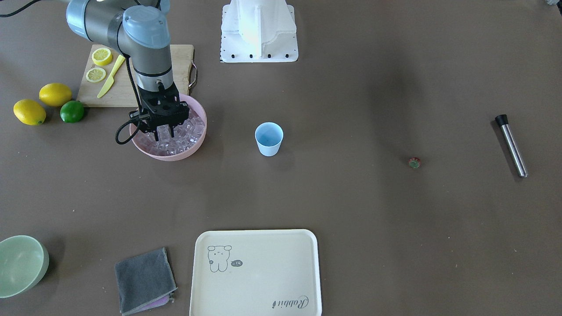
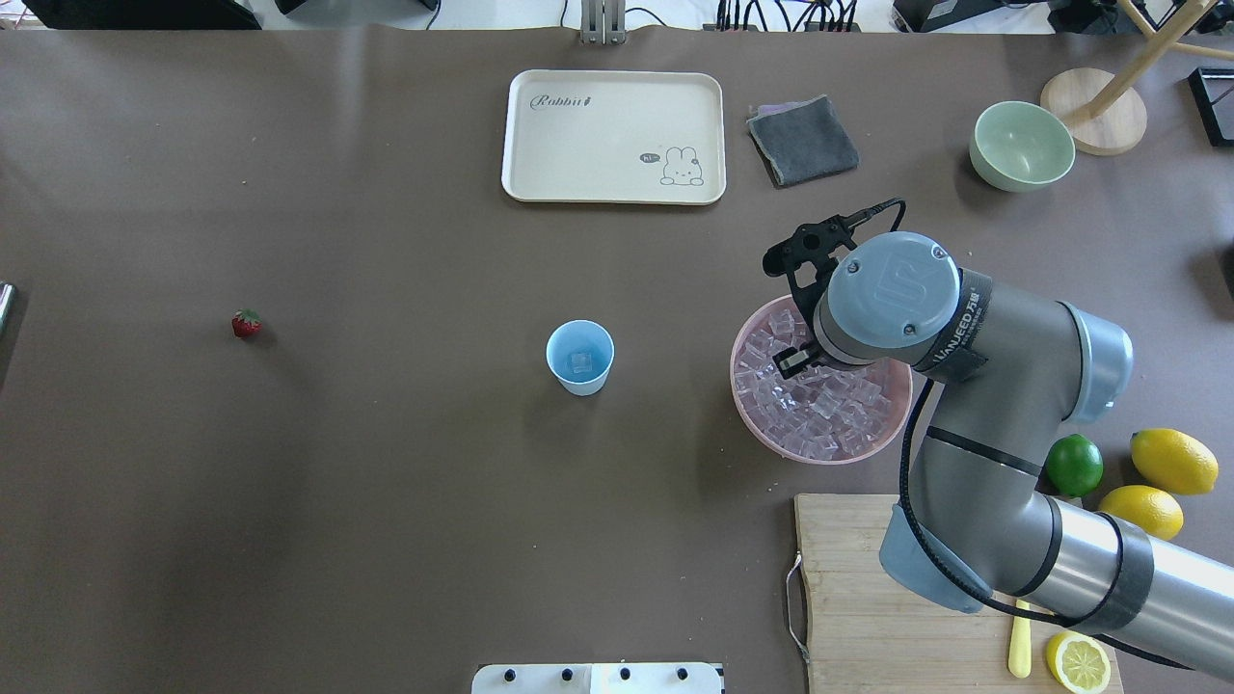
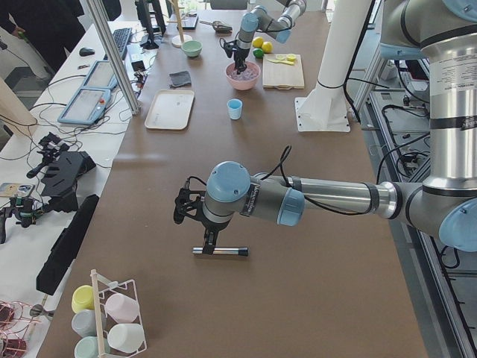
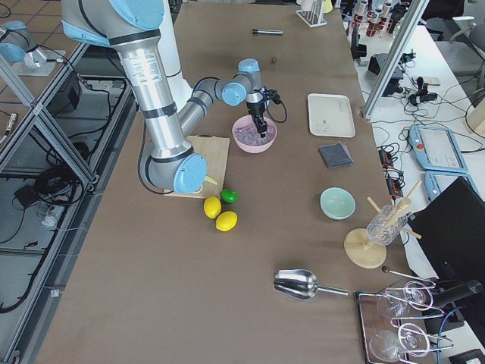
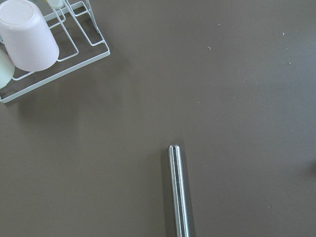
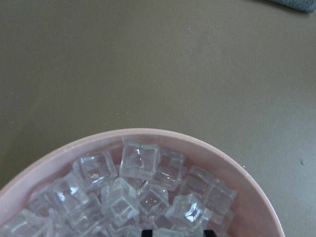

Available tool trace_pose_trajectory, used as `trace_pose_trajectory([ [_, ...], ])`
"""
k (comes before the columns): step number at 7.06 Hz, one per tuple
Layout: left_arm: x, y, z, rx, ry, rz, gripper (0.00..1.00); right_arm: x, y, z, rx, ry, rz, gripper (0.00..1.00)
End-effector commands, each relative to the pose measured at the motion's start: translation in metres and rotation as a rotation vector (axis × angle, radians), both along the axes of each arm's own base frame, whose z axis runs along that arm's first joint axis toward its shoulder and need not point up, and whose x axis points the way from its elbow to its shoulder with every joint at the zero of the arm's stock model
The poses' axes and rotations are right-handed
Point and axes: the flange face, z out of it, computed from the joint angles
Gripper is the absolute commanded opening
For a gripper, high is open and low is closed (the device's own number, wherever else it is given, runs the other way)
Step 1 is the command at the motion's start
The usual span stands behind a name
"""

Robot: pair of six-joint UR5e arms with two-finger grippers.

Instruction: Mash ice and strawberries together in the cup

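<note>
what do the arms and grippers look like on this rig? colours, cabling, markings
Both arms: silver-grey tubes with pale-blue joint caps. The right arm carries a black band with white lettering, an embossed logo on its wrist cap and a loose black cable. The right gripper is black, two-fingered. The left arm matches; the left gripper is black too.

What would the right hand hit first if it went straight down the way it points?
The ice in the pink bowl: the right hand points straight down over the heaped cubes. Whether its fingertips already touch them is unclear.
</note>
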Motion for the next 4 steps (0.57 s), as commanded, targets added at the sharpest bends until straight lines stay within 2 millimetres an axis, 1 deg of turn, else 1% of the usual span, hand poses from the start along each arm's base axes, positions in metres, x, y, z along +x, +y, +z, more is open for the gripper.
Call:
trace_pose_trajectory([
  [1,-0.0004,0.0002,-0.0017,0.003,0.000,-0.001,0.99,0.0002,0.0005,0.0007,0.008,0.007,-0.015,0.38],
  [2,-0.0004,0.0002,-0.0017,0.003,0.000,-0.001,0.99,0.0039,0.0018,0.0021,0.007,0.006,-0.012,0.38],
  [3,-0.0004,0.0002,-0.0017,0.003,0.000,-0.001,0.99,-0.0040,0.0061,0.0058,0.000,0.014,-0.018,0.38],
  [4,-0.0004,0.0002,-0.0017,0.003,0.000,-0.001,0.99,-0.0057,0.0074,0.0065,-0.001,0.015,-0.023,0.39],
])
